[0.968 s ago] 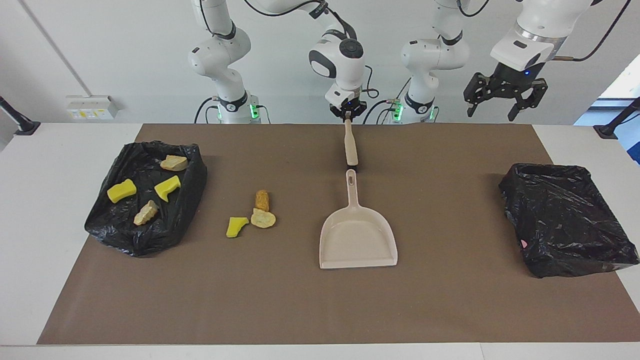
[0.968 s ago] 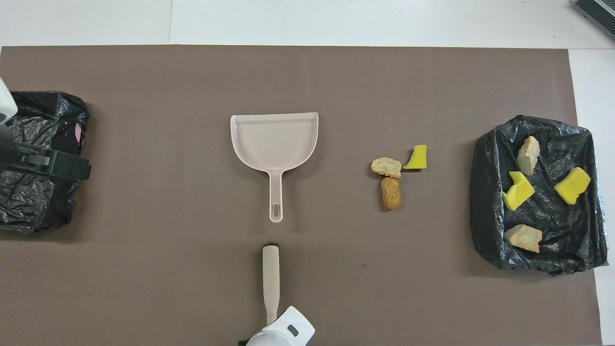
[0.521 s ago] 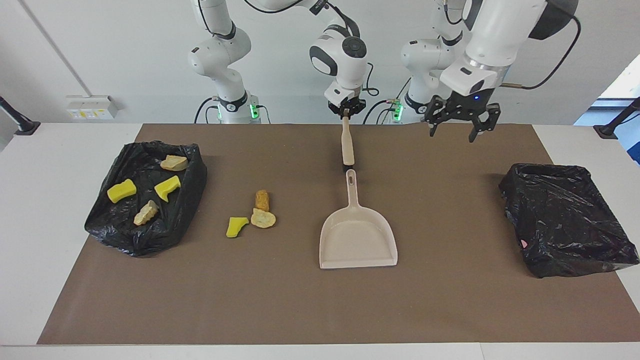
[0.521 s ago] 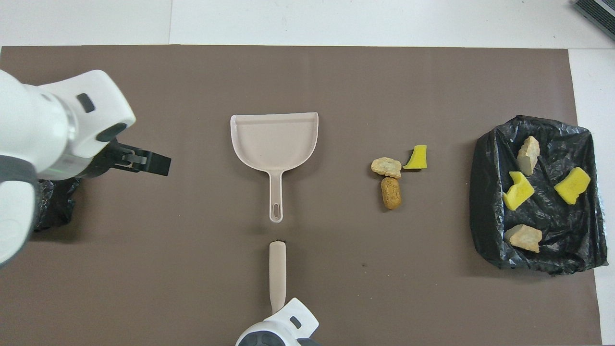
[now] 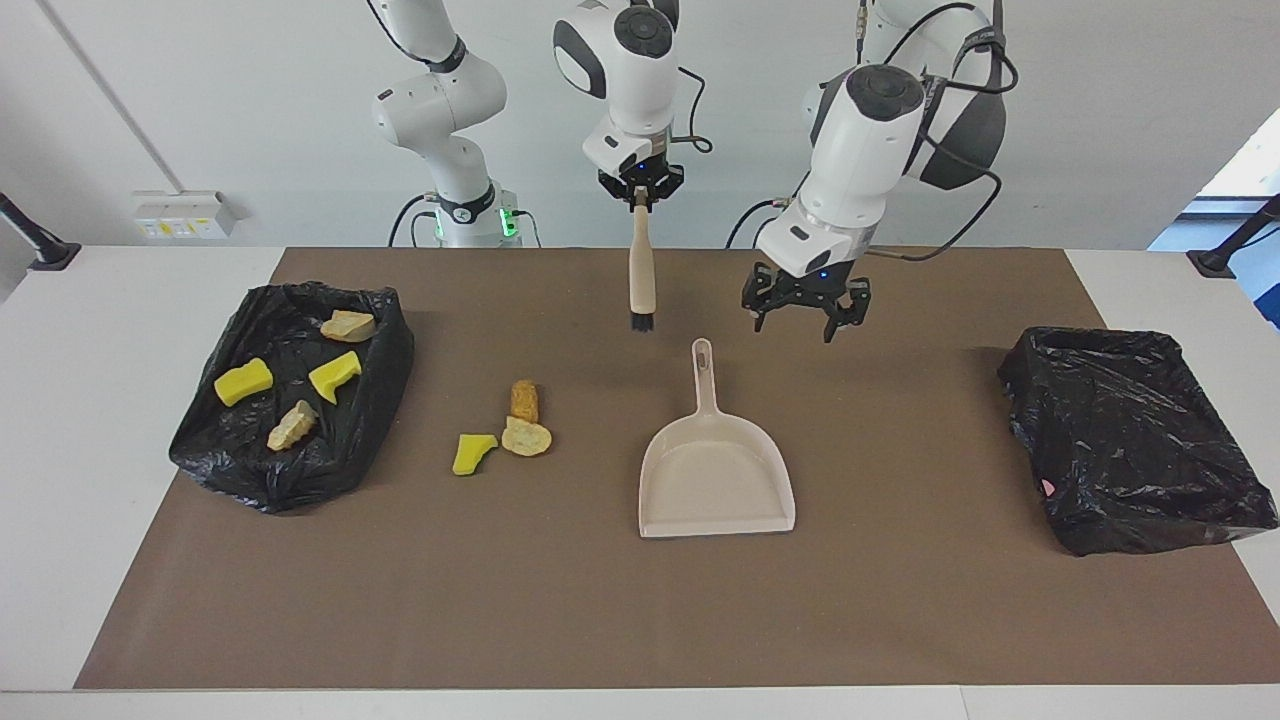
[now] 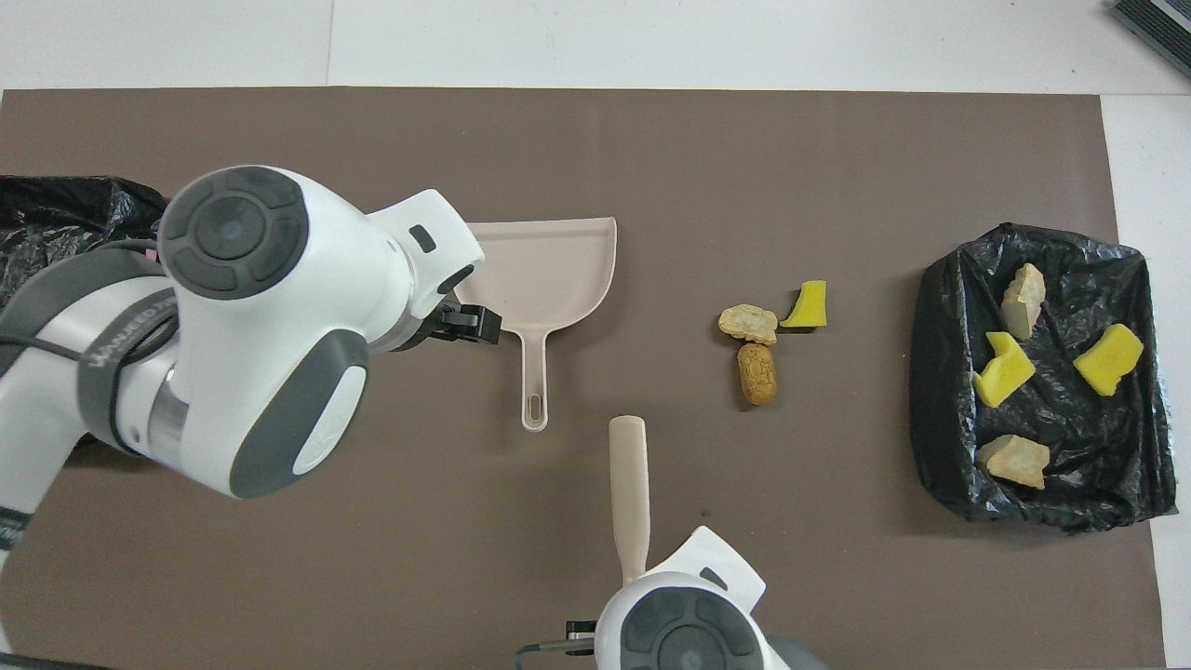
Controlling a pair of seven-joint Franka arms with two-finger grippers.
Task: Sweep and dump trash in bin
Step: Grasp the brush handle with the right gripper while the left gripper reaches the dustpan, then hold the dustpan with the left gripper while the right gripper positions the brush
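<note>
1. Right gripper (image 5: 640, 192): clenched on the handle of the brush (image 5: 641, 268), which is held roughly level, its head pointing away from the robots, clear of the table mat (image 5: 900, 620). Carried this way, the bristles are presumably ready to drop beside the loose trash.
2. Left gripper (image 5: 805, 322): fingers spread, holding nothing, poised over the mat just beside the handle of the dustpan (image 5: 715, 470); the likely aim is to take that handle.
3. Dustpan: lies flat at mid-table, handle toward the robots, mouth pointing away from them.
4. Loose trash: a yellow sponge bit (image 5: 472, 452), a pale foam chunk (image 5: 526, 438) and an orange-brown lump (image 5: 524, 400) cluster on the mat, toward the right arm's end from the dustpan.
5. Binned trash: four scraps sit in the black-lined bin (image 5: 290, 470) at the right arm's end.
6. Second black-lined bin (image 5: 1130, 450): at the left arm's end; no scraps show in it.
</note>
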